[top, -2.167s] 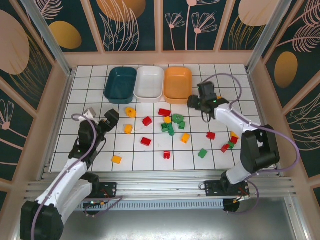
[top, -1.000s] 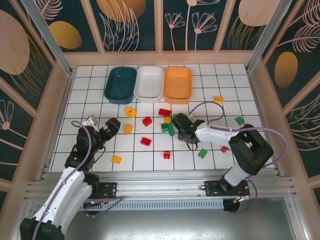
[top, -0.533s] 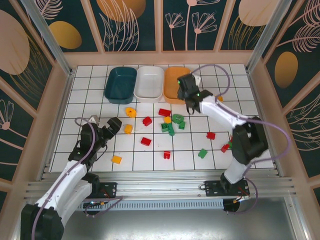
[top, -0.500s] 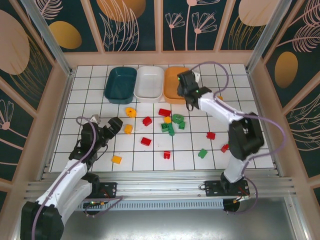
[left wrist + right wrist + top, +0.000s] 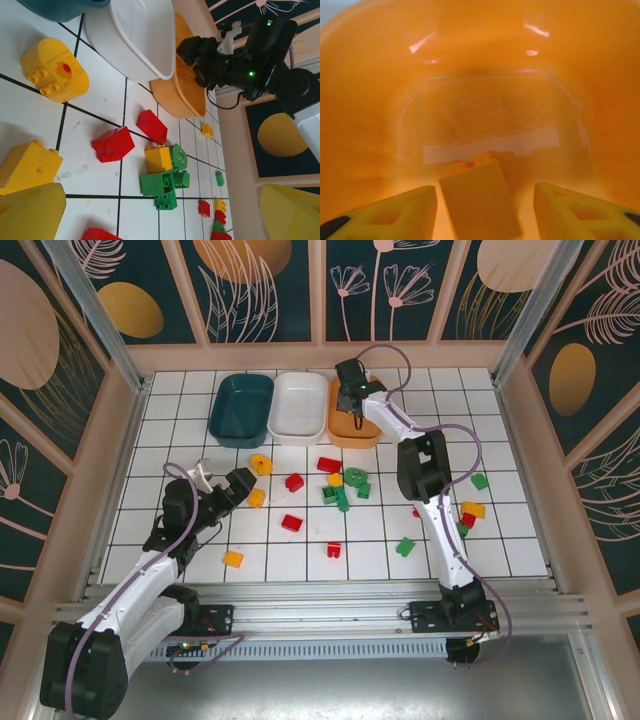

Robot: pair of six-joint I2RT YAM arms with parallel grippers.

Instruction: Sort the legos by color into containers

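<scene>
- The right gripper (image 5: 354, 410) had swung from the brick pile up over the orange tub (image 5: 485, 60), and its jaws had just spread apart.
- The yellow-orange brick (image 5: 479, 202) sat loose between them, down in the tub. Looked dropped to me, so one sorted.
- The left gripper (image 5: 238, 486) stayed wide open, holding nothing.
- Plenty of legos (image 5: 343, 492) were left on the bench (image 5: 480, 400).

The right arm (image 5: 385, 418) reaches across the orange tub (image 5: 343, 436), blocking it from above. Just nearer than the tub, clustered bricks (image 5: 355, 478) crowd the way; bare tiles (image 5: 455, 405) lie to its right.
</scene>
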